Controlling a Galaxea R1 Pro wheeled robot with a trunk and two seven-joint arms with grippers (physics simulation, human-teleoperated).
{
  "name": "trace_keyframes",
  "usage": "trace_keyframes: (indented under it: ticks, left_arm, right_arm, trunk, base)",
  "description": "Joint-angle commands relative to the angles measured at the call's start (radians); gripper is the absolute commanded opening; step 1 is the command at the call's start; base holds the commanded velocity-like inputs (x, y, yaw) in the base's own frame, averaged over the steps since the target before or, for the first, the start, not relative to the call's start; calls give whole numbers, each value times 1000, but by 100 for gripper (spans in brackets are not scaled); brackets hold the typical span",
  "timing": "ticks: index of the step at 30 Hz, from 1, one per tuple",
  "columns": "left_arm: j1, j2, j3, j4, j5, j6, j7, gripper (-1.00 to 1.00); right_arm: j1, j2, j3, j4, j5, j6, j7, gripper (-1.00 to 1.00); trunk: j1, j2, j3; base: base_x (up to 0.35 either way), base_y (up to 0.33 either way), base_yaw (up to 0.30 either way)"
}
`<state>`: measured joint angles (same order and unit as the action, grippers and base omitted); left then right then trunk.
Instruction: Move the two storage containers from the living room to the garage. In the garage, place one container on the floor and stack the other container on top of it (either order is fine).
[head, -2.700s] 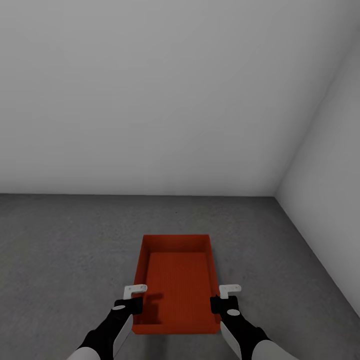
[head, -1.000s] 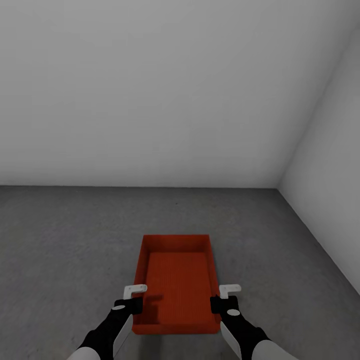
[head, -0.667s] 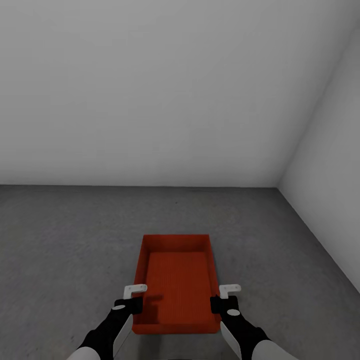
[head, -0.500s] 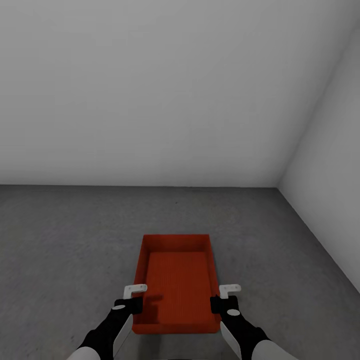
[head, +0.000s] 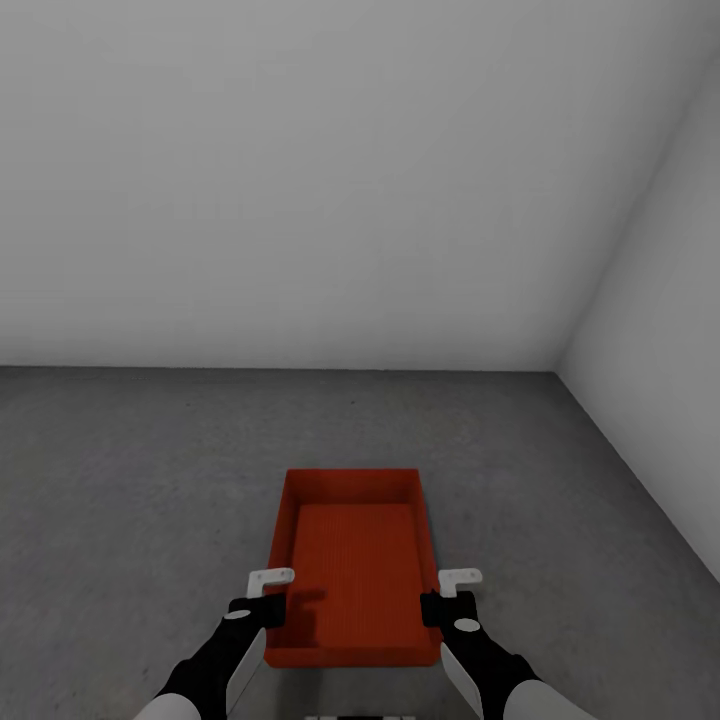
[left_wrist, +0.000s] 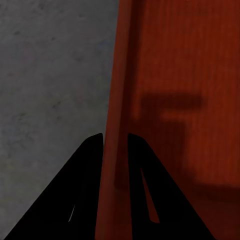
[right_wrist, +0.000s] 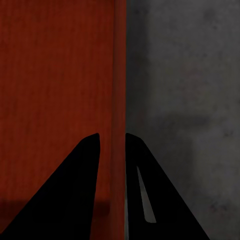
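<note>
Container (head: 352, 565), one orange-red open-topped bin w/ ribbed walls and base, is hanging lengthwise ahead of the robot over the dark grey mottled garage floor (head: 130, 500), both arms carrying it by the near ends of its long walls; the head view is showing its far end pointing toward the back wall (head: 300, 180), w/ the side wall (head: 665, 330) off to the container's right and the room corner beyond the container's far right; whether its base is touching the floor, can't tell. Left gripper (left_wrist: 115, 142) is pinching the container's left wall, one dark finger (left_wrist: 87, 165) outside over the concrete and the other inside over the ribbed base, jaws narrowed to approx. the wall's thickness; a blocky shadow is falling on the base just beside that inner finger. Right gripper (right_wrist: 113, 140) is doing likewise on the container's right wall, one finger (right_wrist: 82, 170) inside over the orange base, the other outside over the floor, jaws closed tight on the rim; in the head view both black forearms are reaching in from behind the container's near end, a white bracket (head: 270, 578) sitting atop each wrist.
</note>
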<state>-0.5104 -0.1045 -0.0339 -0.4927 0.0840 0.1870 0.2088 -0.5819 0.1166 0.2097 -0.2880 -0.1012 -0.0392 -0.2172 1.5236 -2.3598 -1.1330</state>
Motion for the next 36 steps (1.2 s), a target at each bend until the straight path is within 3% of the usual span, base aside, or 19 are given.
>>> trace_keyframes:
  ticks: [1, 35, 36]
  left_arm:
    - [0, 0, 17, -1, 66, 8, 4, -100]
    - [0, 0, 19, 0, 66, 8, 4, -100]
    - [0, 0, 19, 0, 66, 8, 4, 100]
  right_arm:
    - [-1, 0, -29, -3, 6, -26, -17, -100]
    - [-1, -1, -29, -2, 3, -27, -18, -100]
    - [-1, -1, -29, -2, 3, -26, -18, 100]
  trunk:
    - [0, 0, -1]
    - [15, -28, -13]
    - [15, -28, -13]
  base:
    - [0, 0, 0]
    - [0, 0, 0]
    - [0, 0, 0]
